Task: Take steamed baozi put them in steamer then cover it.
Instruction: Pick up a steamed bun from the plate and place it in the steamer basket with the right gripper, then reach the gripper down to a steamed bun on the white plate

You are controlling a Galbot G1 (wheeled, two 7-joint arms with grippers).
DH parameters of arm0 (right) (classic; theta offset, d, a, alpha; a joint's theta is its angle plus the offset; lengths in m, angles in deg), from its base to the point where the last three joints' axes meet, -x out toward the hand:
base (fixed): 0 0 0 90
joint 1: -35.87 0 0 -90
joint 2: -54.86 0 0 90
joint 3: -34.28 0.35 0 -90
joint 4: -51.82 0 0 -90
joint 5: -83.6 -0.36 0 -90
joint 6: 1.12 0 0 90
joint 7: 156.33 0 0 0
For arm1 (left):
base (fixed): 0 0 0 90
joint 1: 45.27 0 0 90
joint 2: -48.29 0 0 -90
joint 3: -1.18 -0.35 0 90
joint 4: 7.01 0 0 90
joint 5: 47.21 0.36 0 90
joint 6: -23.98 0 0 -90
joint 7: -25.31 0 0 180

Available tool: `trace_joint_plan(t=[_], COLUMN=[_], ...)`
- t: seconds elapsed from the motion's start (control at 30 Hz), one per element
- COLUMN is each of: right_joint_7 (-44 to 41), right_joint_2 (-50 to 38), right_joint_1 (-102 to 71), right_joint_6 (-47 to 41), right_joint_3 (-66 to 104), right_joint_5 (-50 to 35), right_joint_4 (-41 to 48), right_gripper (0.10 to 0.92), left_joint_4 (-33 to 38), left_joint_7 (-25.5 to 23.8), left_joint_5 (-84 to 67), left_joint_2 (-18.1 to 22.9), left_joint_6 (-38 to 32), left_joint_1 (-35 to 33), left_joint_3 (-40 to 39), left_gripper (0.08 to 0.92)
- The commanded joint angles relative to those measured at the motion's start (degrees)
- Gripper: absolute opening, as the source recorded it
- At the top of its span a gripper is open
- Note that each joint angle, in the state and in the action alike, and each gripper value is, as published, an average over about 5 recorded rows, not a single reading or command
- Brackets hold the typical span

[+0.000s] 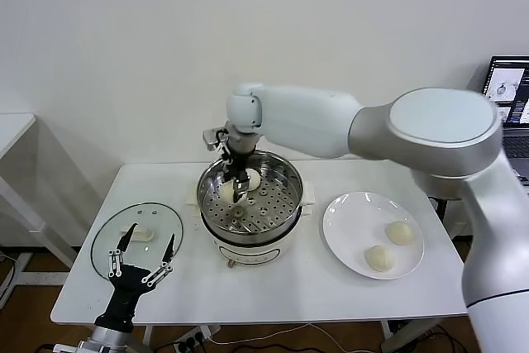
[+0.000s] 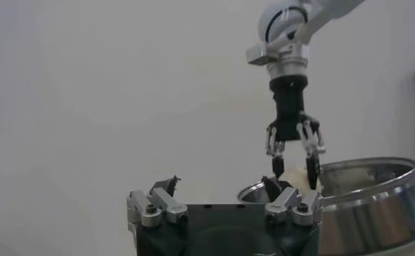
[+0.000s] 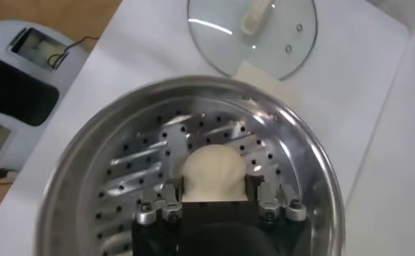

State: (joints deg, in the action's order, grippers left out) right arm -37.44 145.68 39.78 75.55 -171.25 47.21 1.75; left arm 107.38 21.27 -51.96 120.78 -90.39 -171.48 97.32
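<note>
Two buns (image 1: 389, 245) wait on the white plate (image 1: 343, 229) at about three o'clock from the steamer (image 1: 277, 204), and the table (image 1: 289, 287) carries all of it, largest first: the steamer at the middle, the plate to one side, the glass lid (image 1: 161, 225) lying flat at roughly nine o'clock. Over the steamer's perforated tray the right gripper (image 1: 240, 189) hangs with its fingers closed on a bun (image 3: 213, 170); another pale bun (image 1: 254, 179) shows just beside it inside the pot, though the head view does not settle how they sit against each other. Letting go too high could make the soft bun bounce or roll against its neighbour, and dough sticking to a finger could drag it back up on the retreat. A descent too near the rim might clip the steel wall and nudge the pot on its white base. The left gripper (image 1: 142, 255) idles with fingers spread wide, low at seven o'clock, overlapping the lid's near edge in the head view; a careless descent there could scrape the glass.
</note>
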Motion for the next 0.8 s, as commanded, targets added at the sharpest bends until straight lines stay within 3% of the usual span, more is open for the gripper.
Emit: trace_joint_plan(t=[0.03,0.23,0.47,0.8], right_joint_7=[3.04,3.17,2.17,-9.62], right_joint_2=[2.98,2.28,-2.05,-21.85], right_joint_1=[-3.92,-4.69,-2.41,10.97], right_joint_6=[-0.59,-0.47,-0.43,3.22], right_joint_3=[-0.29,0.06,1.25,4.1], right_joint_5=[0.36,1.09,1.72,6.76], right_joint_4=[3.26,2.87,-2.3,-15.02], right_gripper=[0.612,0.663,0.806,0.823], left_joint_4=[-0.19,-0.36,-0.5,-0.38], left_joint_7=[0.0,0.01,0.02,-0.03], left_joint_5=[0.0,0.0,0.0,0.13], left_joint_2=[-0.08,-0.05,-0.05,-0.14], left_joint_6=[-0.11,-0.16,-0.15,-0.14], left_joint_1=[-0.01,0.1,0.04,-0.02], left_joint_3=[0.03,0.01,0.09,-0.28], left_gripper=[0.823,0.823,0.823,0.823])
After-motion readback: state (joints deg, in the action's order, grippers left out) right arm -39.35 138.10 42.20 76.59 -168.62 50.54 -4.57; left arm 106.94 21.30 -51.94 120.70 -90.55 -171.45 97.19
